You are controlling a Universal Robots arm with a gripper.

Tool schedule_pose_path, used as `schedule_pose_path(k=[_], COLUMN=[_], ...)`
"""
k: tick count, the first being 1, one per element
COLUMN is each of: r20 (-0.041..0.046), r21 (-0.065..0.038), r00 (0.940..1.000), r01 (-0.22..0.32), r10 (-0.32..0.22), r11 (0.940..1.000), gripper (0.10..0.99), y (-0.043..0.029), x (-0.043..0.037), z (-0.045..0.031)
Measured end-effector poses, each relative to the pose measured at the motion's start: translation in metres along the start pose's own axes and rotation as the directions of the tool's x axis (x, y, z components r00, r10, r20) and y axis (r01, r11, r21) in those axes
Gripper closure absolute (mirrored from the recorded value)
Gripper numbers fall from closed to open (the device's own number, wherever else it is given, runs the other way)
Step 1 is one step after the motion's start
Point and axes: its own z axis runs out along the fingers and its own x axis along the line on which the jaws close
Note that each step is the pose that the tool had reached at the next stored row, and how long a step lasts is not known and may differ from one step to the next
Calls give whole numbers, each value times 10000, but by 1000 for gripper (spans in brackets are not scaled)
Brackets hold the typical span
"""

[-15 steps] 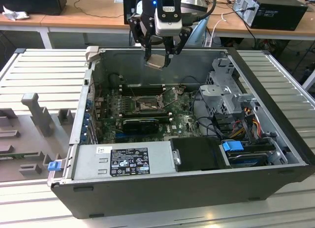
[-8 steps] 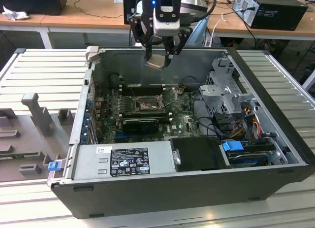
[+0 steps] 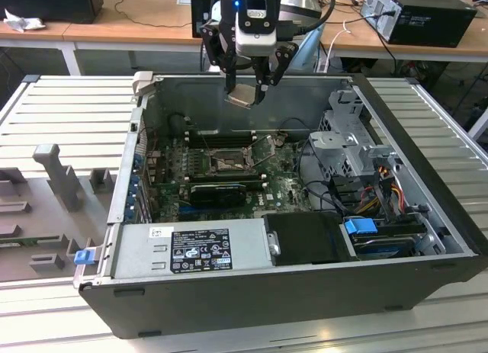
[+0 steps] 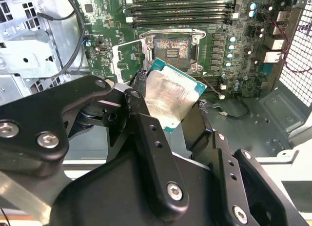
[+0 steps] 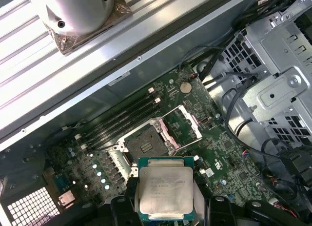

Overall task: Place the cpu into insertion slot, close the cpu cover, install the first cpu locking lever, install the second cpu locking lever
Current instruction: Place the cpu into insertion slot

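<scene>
Silver-grey metal faces the first wrist view's camera where the cpu point(image 5: 165, 194) sits clamped in the gripper point(image 3: 245, 90), with one finger on each of two opposite edges. The chip is held in the air, touching nothing but those fingers. In the exterior view it hangs at about the height of the far wall of the open computer case point(image 3: 427, 208), which lies on its side on a ribbed surface point(image 3: 69, 109).

The relation that matters is between the chip and the insertion slot point(image 3: 227, 164). The slot lies well below the gripper on the green motherboard point(image 3: 286, 189). In the exterior view it is offset a little toward the view's left and toward the near side of the case. The gripper therefore seems to be not yet directly over it, though the slant of that view makes the offset hard to judge.

The slot is bare and dark. The cpu cover point(image 5: 165, 131) is swung up and away on one side, so nothing lies across the opening. The long black memory slots point(image 4: 180, 4) run just beside it.

In both wrist views the chip's edges appear turned relative to the slot's square rim, and the chip looks somewhat tilted rather than level with the board. Some of that may be camera angle. As a judgement, the placement has not begun.
</scene>
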Motion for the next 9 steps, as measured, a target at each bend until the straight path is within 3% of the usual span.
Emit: schedule_pose_path(k=[9], r20=[26], r21=[-7], r00=[9996], r01=[-294], r10=[294], r11=[9996], gripper=[553], y=[0], x=[0], z=[0])
